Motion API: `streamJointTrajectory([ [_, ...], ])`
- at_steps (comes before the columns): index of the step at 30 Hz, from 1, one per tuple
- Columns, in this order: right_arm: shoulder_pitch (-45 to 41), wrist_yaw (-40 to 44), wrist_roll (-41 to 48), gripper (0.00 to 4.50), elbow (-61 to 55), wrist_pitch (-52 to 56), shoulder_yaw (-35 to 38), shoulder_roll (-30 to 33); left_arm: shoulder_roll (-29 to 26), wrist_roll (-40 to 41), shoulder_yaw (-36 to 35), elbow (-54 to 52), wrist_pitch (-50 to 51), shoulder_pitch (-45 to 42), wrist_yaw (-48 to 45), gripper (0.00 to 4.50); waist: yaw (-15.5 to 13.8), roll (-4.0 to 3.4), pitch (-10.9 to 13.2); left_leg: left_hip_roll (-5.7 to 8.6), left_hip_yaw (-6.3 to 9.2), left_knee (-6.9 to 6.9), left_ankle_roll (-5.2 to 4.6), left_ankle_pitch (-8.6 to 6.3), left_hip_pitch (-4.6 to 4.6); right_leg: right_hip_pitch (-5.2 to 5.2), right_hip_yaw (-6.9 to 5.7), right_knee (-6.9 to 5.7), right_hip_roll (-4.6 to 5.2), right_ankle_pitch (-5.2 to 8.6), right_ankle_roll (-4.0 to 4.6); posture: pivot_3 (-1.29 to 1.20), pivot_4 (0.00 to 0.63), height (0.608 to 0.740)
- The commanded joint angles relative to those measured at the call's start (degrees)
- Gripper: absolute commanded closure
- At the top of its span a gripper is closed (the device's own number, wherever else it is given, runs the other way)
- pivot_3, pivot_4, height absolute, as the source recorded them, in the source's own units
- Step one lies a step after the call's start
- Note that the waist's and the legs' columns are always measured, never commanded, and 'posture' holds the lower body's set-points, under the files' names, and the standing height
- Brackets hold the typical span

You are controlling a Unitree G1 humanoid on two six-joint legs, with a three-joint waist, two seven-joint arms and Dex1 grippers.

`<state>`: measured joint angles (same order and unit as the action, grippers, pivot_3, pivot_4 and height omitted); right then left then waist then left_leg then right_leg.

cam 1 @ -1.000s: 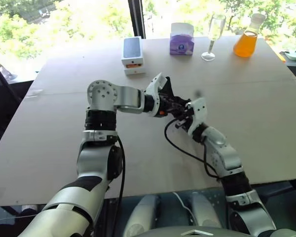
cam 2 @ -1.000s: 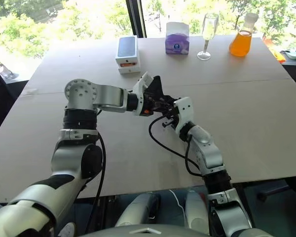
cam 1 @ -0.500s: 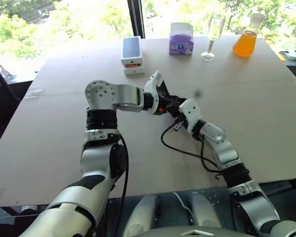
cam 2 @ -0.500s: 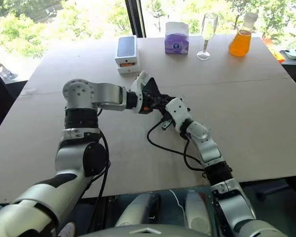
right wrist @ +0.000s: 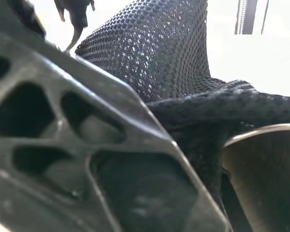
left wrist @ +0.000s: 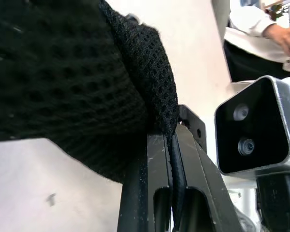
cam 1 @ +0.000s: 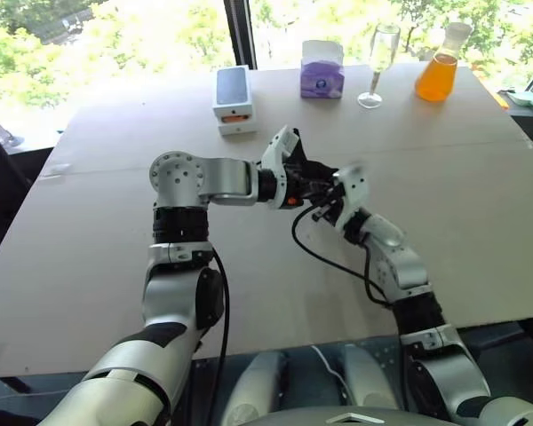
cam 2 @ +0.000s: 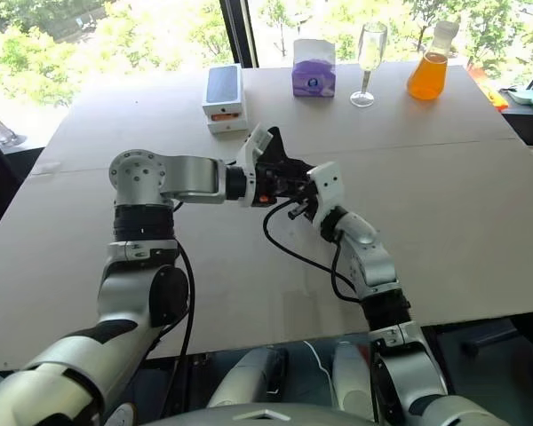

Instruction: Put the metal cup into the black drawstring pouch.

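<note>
The black drawstring pouch (cam 1: 300,169) hangs above the middle of the table, held between both grippers. My left gripper (left wrist: 171,145) reaches in from the left and is shut on the pouch's mesh fabric (left wrist: 63,72). My right gripper (cam 1: 327,197) comes up from the right and meets it there, shut. In the right wrist view the metal cup (right wrist: 266,169) shows its silvery rim and inner wall. Black mesh (right wrist: 154,53) is draped over that rim, pressed against my right finger (right wrist: 87,145). How much of the cup sits inside the pouch is hidden.
At the table's far edge stand a white phone box (cam 1: 234,98), a purple tissue box (cam 1: 322,75), a wine glass (cam 1: 377,62) and a flask of orange liquid (cam 1: 435,71). A black cable (cam 1: 329,257) loops under my right forearm. A person's hand (left wrist: 280,34) shows in the left wrist view.
Both grippers stay together at the pouch with their grips unchanged. My right wrist has turned a little.
</note>
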<state>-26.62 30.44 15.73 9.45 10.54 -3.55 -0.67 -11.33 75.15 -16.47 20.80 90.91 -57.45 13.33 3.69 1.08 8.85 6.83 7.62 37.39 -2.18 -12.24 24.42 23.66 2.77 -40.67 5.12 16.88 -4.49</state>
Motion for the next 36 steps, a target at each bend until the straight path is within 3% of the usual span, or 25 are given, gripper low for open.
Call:
streamJointTrajectory([
  [1, 2.21, 1.23, 10.88, 4.42, -9.35, 4.02, 5.13, -1.04, 0.59, 2.35, -1.94, 2.53, 1.59, 1.37, 1.73, 4.50, -0.10, 0.00, 0.00, 0.00, 0.02, 0.00, 0.00, 0.00, 0.00, 0.00, -0.02, 0.00, 0.00, 0.00, 0.00, 0.00, 0.150, 0.740],
  [5, 4.55, 3.26, 11.14, 4.42, -15.34, 8.07, 1.90, 2.30, 3.81, 2.49, -2.31, 4.05, 1.59, 0.44, 2.50, 4.50, -0.32, 0.00, 0.00, 0.03, -0.01, 0.03, -0.01, 0.00, 0.01, -0.01, 0.00, 0.01, -0.02, 0.00, 0.00, 0.00, 0.150, 0.740],
  [11, 4.45, 5.37, -5.33, 4.42, -15.63, 3.00, -12.43, 10.41, 10.57, 1.37, -4.31, 6.12, 1.32, -1.80, 4.48, 4.50, -0.50, 0.01, 0.01, 0.01, -0.02, 0.00, 0.00, 0.00, 0.00, 0.02, 0.02, -0.01, -0.10, 0.00, -0.01, 0.00, 0.150, 0.740],
  [14, 2.22, 7.61, -11.38, 4.42, -13.31, 0.03, -17.56, 12.83, 10.91, -0.39, -4.95, 8.47, 1.38, -3.88, 3.22, 4.50, -0.39, 0.01, 0.01, 0.00, -0.04, -0.01, 0.00, 0.00, -0.01, 0.04, 0.08, -0.04, -0.08, 0.00, -0.01, 0.00, 0.150, 0.740],
  [19, 1.39, 7.46, -11.30, 4.42, -12.51, -1.92, -15.40, 12.68, 7.86, 0.11, -6.09, 9.11, 1.54, -3.75, 2.75, 4.50, -0.96, 0.02, 0.01, 0.03, -0.05, 0.03, 0.00, 0.00, 0.02, 0.01, 0.05, 0.02, -0.08, 0.00, -0.01, 0.00, 0.150, 0.740],
  [22, 0.34, 6.39, -6.82, 4.42, -11.19, -0.05, -10.78, 9.81, 4.86, 3.64, -4.11, 4.86, 1.59, 1.53, 4.23, 4.50, -0.88, 0.02, 0.01, -0.02, -0.05, 0.00, 0.01, -0.01, -0.02, 0.02, 0.13, 0.00, -0.02, 0.00, -0.01, 0.00, 0.150, 0.740],
  [24, -0.63, 8.09, -7.56, 4.42, -10.09, -0.05, -12.09, 9.85, 4.32, 4.27, -4.91, 2.02, 1.59, 3.76, 6.03, 4.50, -1.13, 0.02, 0.01, -0.03, -0.02, -0.01, 0.01, -0.01, -0.03, 0.02, 0.13, -0.01, 0.02, 0.00, 0.00, 0.00, 0.150, 0.740],
  [28, -3.13, 12.38, -10.04, 4.42, -6.08, -2.72, -16.19, 10.47, 8.84, 5.23, -6.13, -4.40, -1.04, 6.23, 9.95, 4.50, -1.40, 0.03, 0.01, 0.02, -0.02, 0.05, 0.00, -0.01, 0.00, 0.02, 0.10, 0.03, -0.05, 0.00, -0.01, 0.00, 0.150, 0.740],
  [31, -5.73, 12.88, -14.22, 4.42, -1.12, -4.21, -18.82, 11.06, 9.88, 2.36, -3.99, -15.10, -6.21, 11.49, 6.96, 4.50, -1.35, 0.04, 0.00, 0.02, -0.04, 0.05, 0.00, -0.01, -0.02, -0.04, 0.10, 0.07, -0.04, 0.00, -0.01, 0.00, 0.150, 0.740],
  [35, -7.78, 10.93, -14.89, 4.42, 1.53, -3.49, -16.81, 10.28, 3.95, -3.68, 0.95, -23.86, -8.97, 16.83, 0.11, 4.50, -1.08, 0.04, 0.00, -0.05, -0.05, 0.00, 0.02, 0.00, -0.03, 0.03, 0.14, 0.00, -0.04, 0.00, 0.00, 0.00, 0.150, 0.740],
  [36, -8.24, 10.98, -15.56, 4.14, 2.60, -4.39, -16.91, 10.46, 0.67, -6.95, 3.90, -26.37, -10.55, 18.19, -2.86, 4.50, -1.13, 0.04, 0.00, -0.07, -0.05, 0.00, 0.02, 0.00, -0.05, 0.01, 0.15, 0.00, -0.05, -0.01, 0.01, 0.00, 0.150, 0.740],
])
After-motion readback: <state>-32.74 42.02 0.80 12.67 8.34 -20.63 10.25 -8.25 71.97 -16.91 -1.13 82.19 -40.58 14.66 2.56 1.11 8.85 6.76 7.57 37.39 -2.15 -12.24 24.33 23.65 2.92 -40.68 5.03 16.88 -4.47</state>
